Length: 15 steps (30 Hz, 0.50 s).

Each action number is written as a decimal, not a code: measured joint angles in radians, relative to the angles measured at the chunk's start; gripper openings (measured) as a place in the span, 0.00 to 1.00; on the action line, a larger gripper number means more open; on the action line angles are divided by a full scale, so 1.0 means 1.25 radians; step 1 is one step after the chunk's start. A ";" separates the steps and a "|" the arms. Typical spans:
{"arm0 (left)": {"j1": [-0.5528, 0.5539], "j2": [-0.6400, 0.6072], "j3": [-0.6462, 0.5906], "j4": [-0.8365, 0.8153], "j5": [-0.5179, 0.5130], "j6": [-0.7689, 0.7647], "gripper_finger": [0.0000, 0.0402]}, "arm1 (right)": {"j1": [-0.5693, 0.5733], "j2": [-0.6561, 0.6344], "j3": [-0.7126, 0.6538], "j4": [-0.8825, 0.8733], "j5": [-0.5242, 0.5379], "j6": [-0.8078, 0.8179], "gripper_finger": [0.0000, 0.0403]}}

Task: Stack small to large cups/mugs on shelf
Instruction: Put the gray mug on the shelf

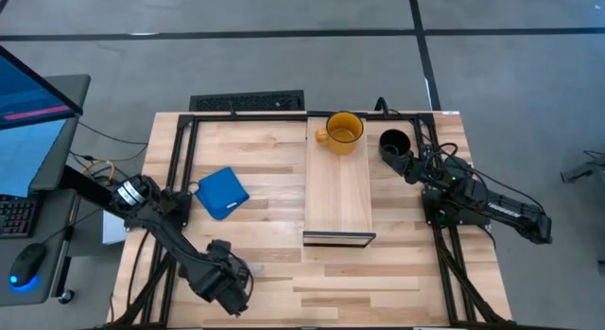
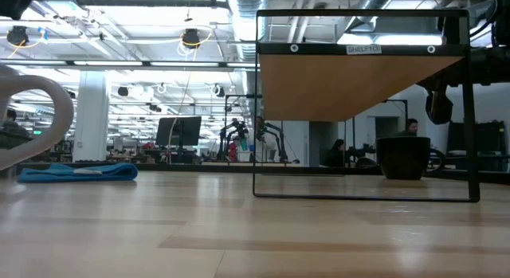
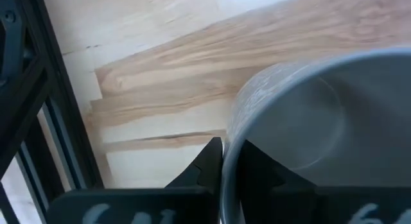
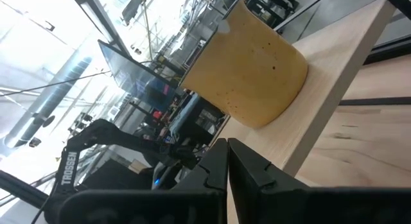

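A: Where is the left gripper (image 3: 221,161)?

B: Far to the left of the shelf (image 1: 337,193), near the front of the table (image 1: 274,273). Its fingers pinch the rim of the grey mug (image 3: 321,121), one inside and one outside. The mug sits on the table there.

A: What lies between them?

B: A flat blue thing (image 1: 222,192). It rests on the table, left of the shelf.

A: And on the shelf?

B: The yellow mug (image 1: 342,130) stands at the shelf's far end. Its handle points left.

A: What about the black mug (image 1: 395,143)?

B: It stands on the table just right of the shelf, near the far end. From low down you can see it past the shelf's dark frame.

A: And the right gripper (image 4: 227,161)?

B: It is right of the shelf, close to the black mug. Its fingers are pressed together and hold nothing
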State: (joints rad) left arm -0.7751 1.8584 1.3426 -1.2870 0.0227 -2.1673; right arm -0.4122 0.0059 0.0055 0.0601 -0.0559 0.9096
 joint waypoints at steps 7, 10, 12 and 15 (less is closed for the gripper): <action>0.025 -0.023 -0.006 -0.001 -0.072 -0.009 0.03 | 0.000 0.000 0.000 0.000 0.000 0.000 0.08; 0.041 -0.035 -0.009 -0.016 -0.122 -0.009 0.02 | 0.000 0.000 0.000 0.000 0.000 0.000 0.08; 0.052 -0.050 -0.009 -0.020 -0.141 -0.004 0.02 | 0.000 0.000 0.000 0.000 0.000 0.000 0.08; 0.072 -0.074 -0.009 -0.021 -0.157 0.029 0.02 | 0.000 0.000 0.000 0.000 0.000 0.000 0.08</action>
State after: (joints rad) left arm -0.6852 1.7655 1.3315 -1.3133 -0.1735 -2.1305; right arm -0.4122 0.0059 0.0051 0.0601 -0.0559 0.9096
